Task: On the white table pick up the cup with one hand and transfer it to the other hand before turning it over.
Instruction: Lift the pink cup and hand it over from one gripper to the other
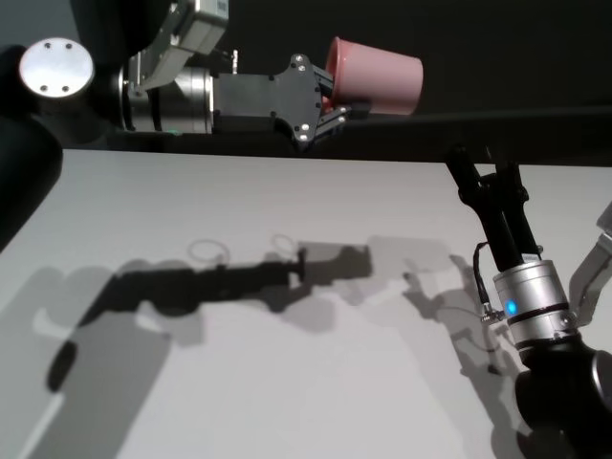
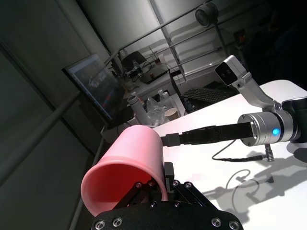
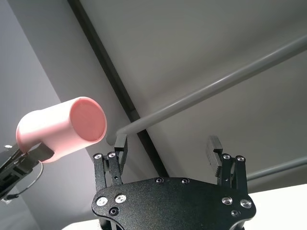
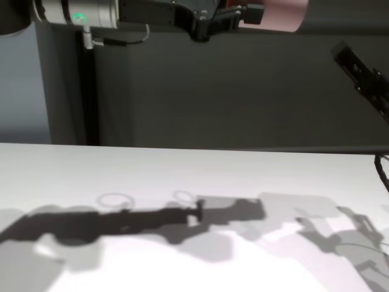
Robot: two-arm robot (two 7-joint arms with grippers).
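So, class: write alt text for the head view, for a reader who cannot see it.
The left gripper, high above the white table, is shut on the rim of the pink cup, which lies sideways. Lower right, the right gripper points up toward it, fingers open, not touching. Arm shadows fall on the table.

A computer monitor (image 2: 93, 91) stands on a cluttered desk (image 2: 163, 108) in the background. A paper cup (image 2: 171, 112) sits beside the monitor on that desk. A keyboard (image 2: 204, 95) lies farther from the monitor, past the paper cup.
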